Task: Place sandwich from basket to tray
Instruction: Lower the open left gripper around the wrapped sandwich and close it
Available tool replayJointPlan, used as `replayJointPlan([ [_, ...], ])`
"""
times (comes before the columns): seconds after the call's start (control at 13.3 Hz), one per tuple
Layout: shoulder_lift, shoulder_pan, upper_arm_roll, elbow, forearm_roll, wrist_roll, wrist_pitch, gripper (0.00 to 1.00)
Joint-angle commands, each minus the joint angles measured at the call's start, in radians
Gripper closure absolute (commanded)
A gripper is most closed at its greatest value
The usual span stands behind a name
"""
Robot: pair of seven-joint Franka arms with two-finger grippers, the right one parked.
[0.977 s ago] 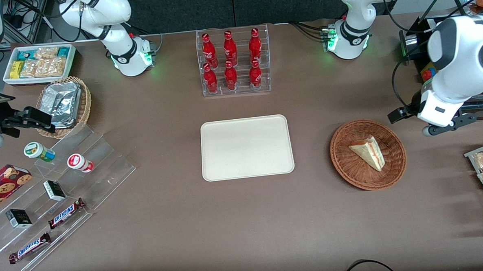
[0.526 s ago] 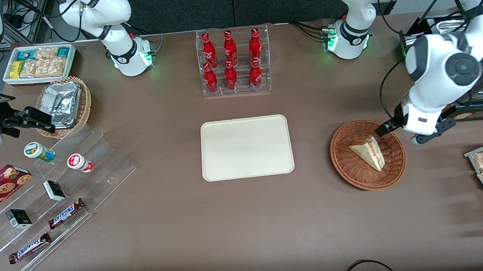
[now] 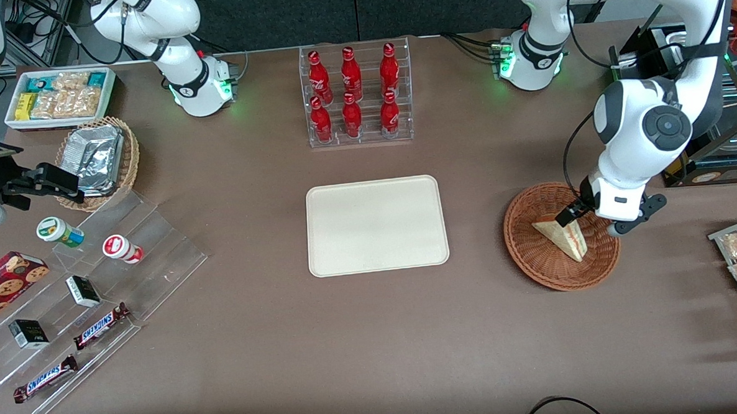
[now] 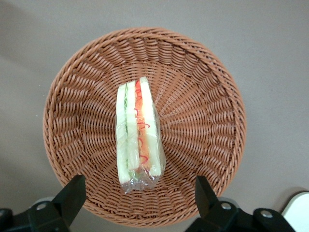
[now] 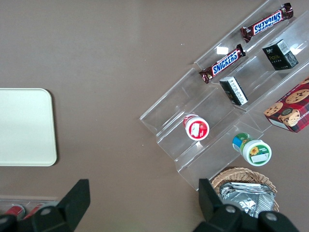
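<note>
"snickers" on two chocolate bars [image 5: 227, 60]

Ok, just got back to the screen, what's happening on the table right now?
The left arm's gripper hangs open well above the sandwich, which lies untouched in the round wicker basket. In the wrist view its fingers straddle the sandwich's wide end. The cream tray, beside the basket, holds nothing yet.

The sandwich [image 4: 137, 135] lies in the basket [image 4: 203, 121] — pincer [image 4: 137, 200] spread wide above.
</note>
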Motion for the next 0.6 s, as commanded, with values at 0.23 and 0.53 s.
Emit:
replayJointPlan([
  [0.23,0.058,0.009,-0.002,-0.003,0.015,-0.055,0.043,0.0],
  [0.53,0.101,0.012,-0.002,-0.004,0.013,-0.096,0.112,0.0],
])
